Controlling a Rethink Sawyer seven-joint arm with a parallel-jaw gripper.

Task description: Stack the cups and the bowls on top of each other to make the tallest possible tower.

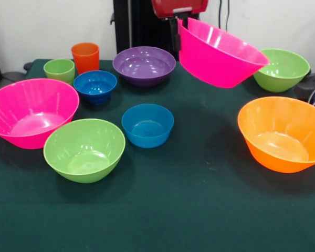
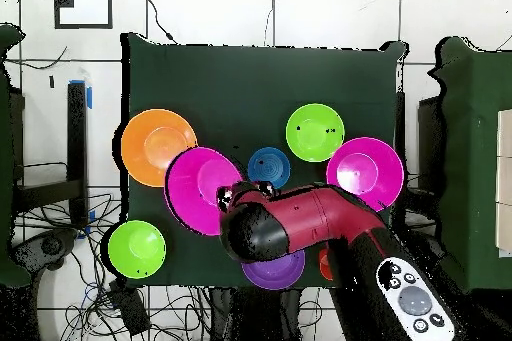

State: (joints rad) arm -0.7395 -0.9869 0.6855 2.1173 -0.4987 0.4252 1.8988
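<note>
gripper (image 1: 179,32): pinching rim of pink bowl (image 1: 220,55) | bowl: tilted, lifted above table (image 1: 199,210) | purple bowl (image 1: 144,65): beside

A: Colours? Dark green counter (image 1: 199,210), two pink bowls (image 1: 29,113) (image 1: 220,52), orange bowl (image 1: 283,134), purple bowl (image 1: 144,65).

B: Two lime green bowls (image 1: 84,149) (image 1: 282,70), two blue bowls (image 1: 147,125) (image 1: 95,86), orange cup (image 1: 85,56), light-green cup (image 1: 59,70), red-black arm (image 2: 320,222).

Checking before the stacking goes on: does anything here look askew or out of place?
Only the pink bowl held by the gripper: it hangs tilted above the table, clamped at its rim, between the purple bowl and the far green bowl. Everything else sits upright, none stacked.
</note>
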